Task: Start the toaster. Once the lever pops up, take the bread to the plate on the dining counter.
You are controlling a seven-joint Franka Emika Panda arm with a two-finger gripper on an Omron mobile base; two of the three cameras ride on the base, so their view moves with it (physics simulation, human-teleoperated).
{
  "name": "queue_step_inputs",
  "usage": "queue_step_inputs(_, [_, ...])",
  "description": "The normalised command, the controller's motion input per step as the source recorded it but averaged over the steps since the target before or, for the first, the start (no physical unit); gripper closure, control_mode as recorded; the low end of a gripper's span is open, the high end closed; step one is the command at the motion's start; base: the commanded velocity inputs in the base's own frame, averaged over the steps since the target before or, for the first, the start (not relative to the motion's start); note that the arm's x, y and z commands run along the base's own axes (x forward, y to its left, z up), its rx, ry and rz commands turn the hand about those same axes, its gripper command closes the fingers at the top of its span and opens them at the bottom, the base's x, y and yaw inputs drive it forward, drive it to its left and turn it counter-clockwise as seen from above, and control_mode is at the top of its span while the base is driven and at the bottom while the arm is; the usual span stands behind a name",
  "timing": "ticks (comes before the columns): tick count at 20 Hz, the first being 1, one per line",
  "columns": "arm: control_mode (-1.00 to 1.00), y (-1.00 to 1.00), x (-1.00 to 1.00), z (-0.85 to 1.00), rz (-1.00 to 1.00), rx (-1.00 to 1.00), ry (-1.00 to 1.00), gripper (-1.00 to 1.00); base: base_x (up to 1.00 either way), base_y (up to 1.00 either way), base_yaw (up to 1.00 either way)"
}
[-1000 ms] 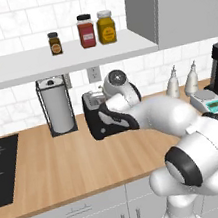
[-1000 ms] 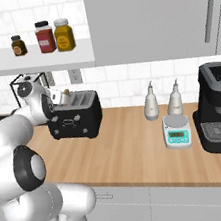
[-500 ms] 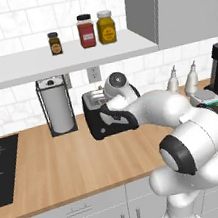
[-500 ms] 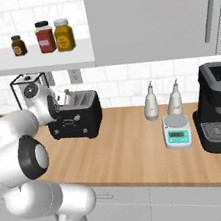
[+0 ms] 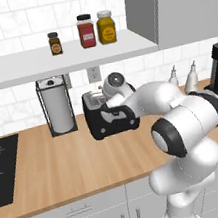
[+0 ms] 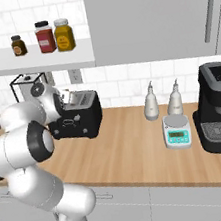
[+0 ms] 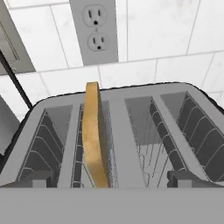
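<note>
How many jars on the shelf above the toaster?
3, in a row on the white shelf: small dark jar on the left, red jar in the middle, yellow jar on the right. None look hidden.

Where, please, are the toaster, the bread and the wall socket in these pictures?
toaster (image 6: 82, 121): right base view, on its black front face.
bread (image 7: 94, 131): hand view, on the slice's crust edge standing in the second slot from the left.
wall socket (image 7: 93, 30): hand view, on the cover plate's middle.

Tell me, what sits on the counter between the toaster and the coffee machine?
In the right base view: two pale bottles and a small kitchen scale between toaster and coffee machine.
</note>
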Motion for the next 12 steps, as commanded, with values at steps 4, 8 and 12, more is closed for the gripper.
queue_step_inputs(4, [-1.0, 0.0, 0.28, -0.13, 0.0, 0.0, 0.0, -1.0, 0.0, 0.0, 0.0])
queue_step_inputs(8, [-1.0, 0.0, 0.16, -0.17, 0.0, 0.0, 0.0, -1.0, 0.0, 0.0, 0.0])
queue_step_inputs(12, [-1.0, 0.01, 0.17, -0.19, 0.0, 0.0, 0.0, -1.0, 0.0, 0.0, 0.0])
